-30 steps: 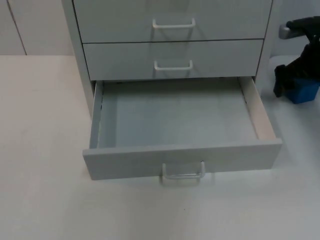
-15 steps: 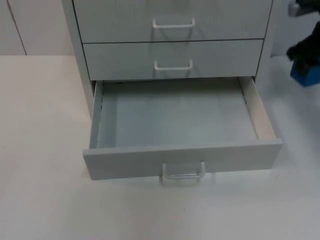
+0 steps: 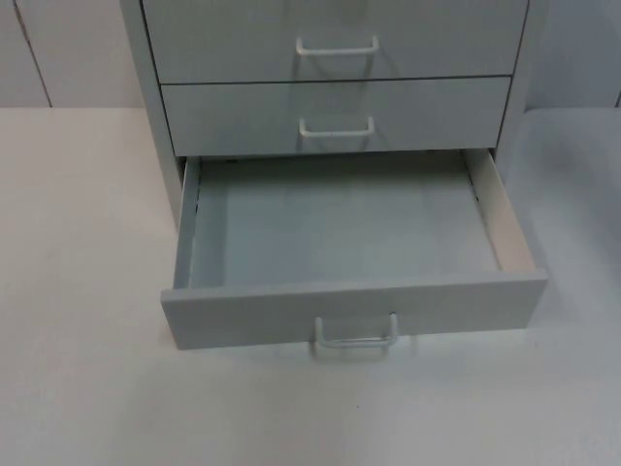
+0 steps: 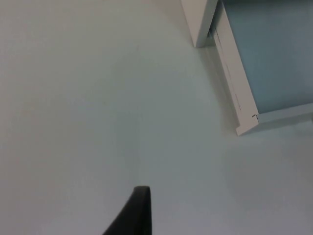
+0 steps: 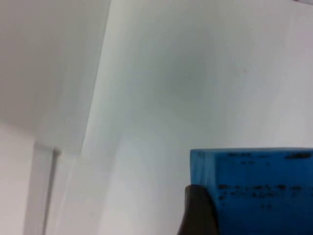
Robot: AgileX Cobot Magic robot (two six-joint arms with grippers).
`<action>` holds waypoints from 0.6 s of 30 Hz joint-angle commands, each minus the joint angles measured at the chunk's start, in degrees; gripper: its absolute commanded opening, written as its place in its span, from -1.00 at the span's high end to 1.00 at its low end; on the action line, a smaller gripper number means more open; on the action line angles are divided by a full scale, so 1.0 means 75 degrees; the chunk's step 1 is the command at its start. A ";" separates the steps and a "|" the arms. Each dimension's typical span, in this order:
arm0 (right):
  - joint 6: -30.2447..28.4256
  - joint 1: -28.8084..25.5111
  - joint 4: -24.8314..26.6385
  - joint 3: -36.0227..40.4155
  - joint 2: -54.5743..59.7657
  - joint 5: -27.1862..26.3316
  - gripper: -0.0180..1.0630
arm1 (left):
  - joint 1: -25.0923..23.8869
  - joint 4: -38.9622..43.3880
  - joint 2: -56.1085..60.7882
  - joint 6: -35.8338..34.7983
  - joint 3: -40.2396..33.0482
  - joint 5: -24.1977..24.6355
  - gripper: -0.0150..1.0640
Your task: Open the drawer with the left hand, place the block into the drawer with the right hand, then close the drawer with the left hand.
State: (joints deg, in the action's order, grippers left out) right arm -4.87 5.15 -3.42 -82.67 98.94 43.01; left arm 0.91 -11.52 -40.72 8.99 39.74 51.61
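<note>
Presently noted: bottom drawer point(image 3: 354, 309) of grey cabinet point(image 3: 335, 73) pulled fully out over white table point(image 3: 87, 388), interior bare, white handle point(image 3: 355, 333) at front. Two upper drawers closed. Blue block point(image 5: 257, 188) pinched in right gripper point(image 5: 244, 210), black fingertip point(image 5: 198, 213) pressed against its face, raised above table beside cabinet's side wall. Left gripper point(image 4: 134, 215) waiting over bare table near drawer's front left corner; finger spread cannot be judged.

One cabinet point(image 3: 150, 116), three drawers: two shut, one open drawer point(image 3: 349, 306). Three handles. One blue block point(image 5: 259, 191).
</note>
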 commanded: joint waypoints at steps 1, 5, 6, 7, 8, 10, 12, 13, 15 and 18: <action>0.0234 0.0009 -0.0069 0.0729 -0.0825 -0.0201 0.97 | -0.0036 0.0048 0.0058 -0.0030 -0.0019 0.0005 -0.98; 0.0649 0.0009 -0.0069 0.1910 -0.1897 -0.0373 0.97 | -0.0036 0.0048 0.0058 -0.0030 -0.0019 0.0005 -0.98; 0.0764 0.0009 -0.0069 0.2236 -0.2163 -0.0477 0.97 | -0.0036 0.0048 0.0058 -0.0030 -0.0019 0.0005 -0.98; 0.0825 0.0009 -0.0069 0.2605 -0.2456 -0.0574 0.97 | -0.0036 0.0048 0.0058 -0.0030 -0.0019 0.0005 -0.98; 0.0916 0.0009 -0.0069 0.2948 -0.2716 -0.0667 0.97 | -0.0036 0.0048 0.0058 -0.0030 -0.0019 0.0005 -0.98; 0.0961 0.0009 -0.0069 0.3106 -0.2831 -0.0719 0.97 | -0.0036 0.0048 0.0058 -0.0030 -0.0019 0.0005 -0.98; 0.1015 0.0009 -0.0069 0.3644 -0.3218 -0.0807 0.97 | -0.0036 0.0048 0.0058 -0.0030 -0.0019 0.0005 -0.98; 0.1051 0.0009 -0.0084 0.3778 -0.3323 -0.0793 0.97 | -0.0036 0.0048 0.0058 -0.0030 -0.0019 0.0005 -0.98; 0.1051 0.0009 -0.0102 0.3881 -0.3397 -0.0777 0.97 | -0.0036 0.0048 0.0058 -0.0030 -0.0019 0.0005 -0.98; 0.1102 0.0040 -0.0102 0.3900 -0.3413 -0.0552 0.97 | -0.0036 0.0048 0.0058 -0.0030 -0.0019 0.0005 -0.98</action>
State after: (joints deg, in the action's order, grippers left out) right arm 3.04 5.15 -3.64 -53.64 74.10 38.98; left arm 0.91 -11.38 -40.72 8.99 39.74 51.70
